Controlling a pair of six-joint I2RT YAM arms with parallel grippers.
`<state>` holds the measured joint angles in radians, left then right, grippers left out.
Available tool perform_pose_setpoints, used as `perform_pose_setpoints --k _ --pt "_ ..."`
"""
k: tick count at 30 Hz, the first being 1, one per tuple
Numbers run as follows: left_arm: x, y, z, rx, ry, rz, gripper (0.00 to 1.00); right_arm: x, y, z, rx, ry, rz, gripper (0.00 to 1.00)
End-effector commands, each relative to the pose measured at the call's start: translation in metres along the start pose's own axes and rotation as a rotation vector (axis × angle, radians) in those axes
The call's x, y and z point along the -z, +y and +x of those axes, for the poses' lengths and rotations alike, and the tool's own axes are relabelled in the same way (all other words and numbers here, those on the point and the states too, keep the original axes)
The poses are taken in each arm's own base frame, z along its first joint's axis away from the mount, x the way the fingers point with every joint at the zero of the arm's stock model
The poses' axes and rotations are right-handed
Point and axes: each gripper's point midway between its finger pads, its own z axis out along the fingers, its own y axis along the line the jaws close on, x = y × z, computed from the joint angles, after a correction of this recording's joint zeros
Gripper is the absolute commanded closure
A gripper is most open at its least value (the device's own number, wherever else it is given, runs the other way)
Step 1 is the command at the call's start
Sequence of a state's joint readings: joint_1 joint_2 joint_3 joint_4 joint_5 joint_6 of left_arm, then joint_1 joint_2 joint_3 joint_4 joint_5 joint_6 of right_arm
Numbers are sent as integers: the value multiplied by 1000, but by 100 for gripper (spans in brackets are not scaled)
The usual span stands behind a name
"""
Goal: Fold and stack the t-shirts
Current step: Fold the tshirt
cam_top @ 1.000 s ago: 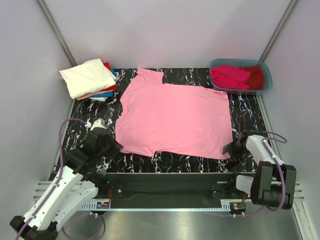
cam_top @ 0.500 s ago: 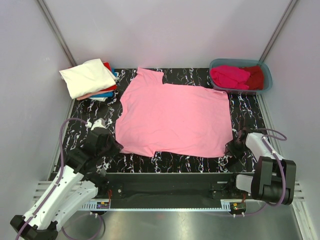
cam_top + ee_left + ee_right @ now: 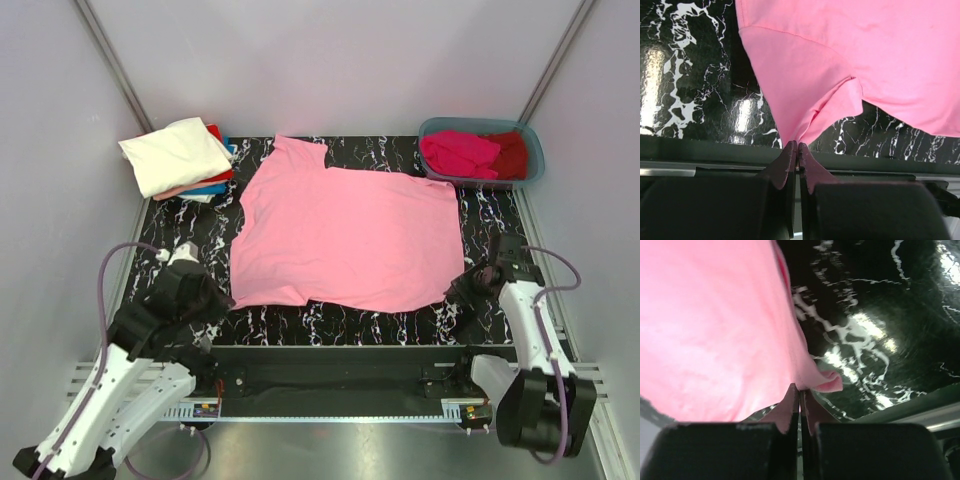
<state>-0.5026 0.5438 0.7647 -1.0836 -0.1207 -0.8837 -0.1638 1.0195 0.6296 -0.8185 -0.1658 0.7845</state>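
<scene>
Here the light pink t-shirt (image 3: pixel 345 235) lies spread almost flat across the middle of the black marbled bench (image 3: pixel 490 215), one sleeve reaching toward the far edge. The left hand (image 3: pixel 798 146) sits at the shirt's near left corner with its fingers pressed together on the cloth. The fabric is drawn into a narrow peak between them, and a loose flap hangs just beside it. The right hand (image 3: pixel 800 390) pinches the near right corner in the same way, and a small curl of hem sticks out above the bench beside its fingertips. Both corners are lifted slightly while the rest of the shirt rests on the bench.

At the far left corner sits a stack of folded tees (image 3: pixel 195 175). A cream-white tee (image 3: pixel 175 152) lies on top, with red and blue edges showing beneath it. At the far right corner a grey-blue tub (image 3: pixel 533 150) holds a magenta tee (image 3: pixel 458 152) and a dark red tee (image 3: pixel 510 155), crumpled side by side.
</scene>
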Motion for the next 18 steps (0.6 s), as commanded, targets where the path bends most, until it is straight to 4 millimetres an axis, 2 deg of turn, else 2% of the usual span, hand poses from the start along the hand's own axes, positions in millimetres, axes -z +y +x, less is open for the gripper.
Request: perform_pose_setpoints --k 1,4,9,13,16,18 --pt "24 3 -5 0 -24 5 95 41 20 3 57 -25 -101 100" --pt "29 7 -1 -1 -11 -2 95 58 20 7 64 -45 -130 100" --pt "41 10 -3 3 -23 -4 95 73 15 14 67 -49 -129 100" --pt "51 12 -7 -21 -29 -20 95 84 12 9 76 -104 -122 100" --pt "52 5 -14 -69 -38 -6 92 87 19 4 89 -128 -152 100" --pt "48 1 -18 -101 -22 -26 92 87 33 0 95 -125 -205 100"
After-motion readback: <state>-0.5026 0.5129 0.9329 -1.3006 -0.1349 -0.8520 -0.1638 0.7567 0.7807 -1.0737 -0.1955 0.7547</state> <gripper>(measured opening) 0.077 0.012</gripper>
